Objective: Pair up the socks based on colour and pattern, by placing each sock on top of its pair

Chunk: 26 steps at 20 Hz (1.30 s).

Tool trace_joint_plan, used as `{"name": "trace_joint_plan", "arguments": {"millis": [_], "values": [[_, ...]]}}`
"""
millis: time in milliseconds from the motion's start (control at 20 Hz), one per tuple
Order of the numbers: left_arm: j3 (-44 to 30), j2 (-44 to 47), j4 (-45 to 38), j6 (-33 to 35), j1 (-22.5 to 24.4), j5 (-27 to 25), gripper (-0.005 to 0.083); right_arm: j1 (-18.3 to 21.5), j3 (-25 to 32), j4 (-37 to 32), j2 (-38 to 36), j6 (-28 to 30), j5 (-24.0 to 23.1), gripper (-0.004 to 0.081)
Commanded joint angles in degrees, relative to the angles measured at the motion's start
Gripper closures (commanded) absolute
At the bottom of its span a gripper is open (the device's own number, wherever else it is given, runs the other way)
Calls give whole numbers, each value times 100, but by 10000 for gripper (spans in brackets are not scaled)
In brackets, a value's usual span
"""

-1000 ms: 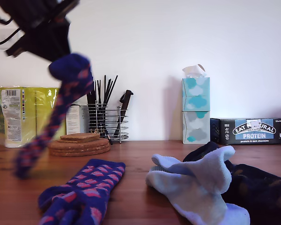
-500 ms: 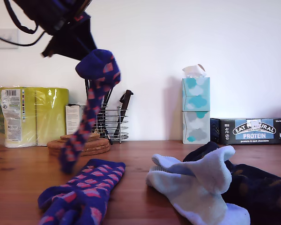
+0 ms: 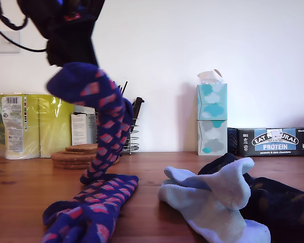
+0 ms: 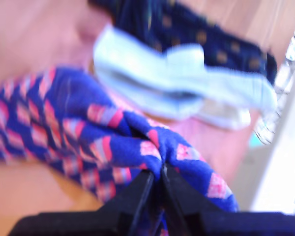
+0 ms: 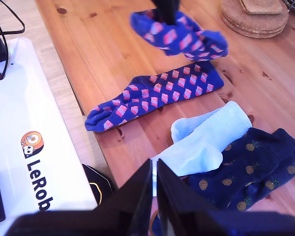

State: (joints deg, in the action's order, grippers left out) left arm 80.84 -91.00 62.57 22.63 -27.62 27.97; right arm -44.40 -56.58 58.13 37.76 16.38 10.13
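Observation:
My first gripper (image 4: 157, 179) is shut on a blue-purple sock with pink-red diamonds (image 4: 88, 132). In the exterior view that held sock (image 3: 106, 126) hangs from the first gripper (image 3: 73, 61) at the upper left. Its lower end reaches the matching diamond sock (image 3: 91, 207) lying flat on the table. From the second wrist view, the held sock (image 5: 177, 34) hangs over one end of the flat one (image 5: 152, 93). A pale blue sock (image 3: 213, 197) (image 5: 211, 135) lies partly on a dark navy spotted sock (image 3: 278, 202) (image 5: 250, 167). High above them, my second gripper (image 5: 153, 182) is shut and holds nothing.
Cork coasters (image 3: 83, 154) (image 5: 253, 19), a yellow-green pack (image 3: 30, 124), a wire rack with utensils (image 3: 126, 139), stacked tissue boxes (image 3: 212, 119) and a protein bar box (image 3: 273, 142) line the back wall. A white board (image 5: 29, 147) borders the table's edge.
The first gripper has carried the hanging diamond sock towards the exterior view's right and nearer the camera. Its lower end has come down onto the flat diamond sock.

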Motion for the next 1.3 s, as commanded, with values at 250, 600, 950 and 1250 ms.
{"name": "trace_joint_plan", "arguments": {"millis": [250,600,950,1250], "values": [[-81,-654,791,-13,-605,105,794,-31,37,-63,-4,-9,28,783],[-81,-1176,942,-166,-785,22,441,-31,37,-48,-4,-7,42,783],[-68,-1099,953,-203,-763,9,662,-31,37,-251,-4,-44,37,783],[-103,-190,-879,-1309,-610,-977,797,341,249,-1392,229,-728,-337,783]]}}
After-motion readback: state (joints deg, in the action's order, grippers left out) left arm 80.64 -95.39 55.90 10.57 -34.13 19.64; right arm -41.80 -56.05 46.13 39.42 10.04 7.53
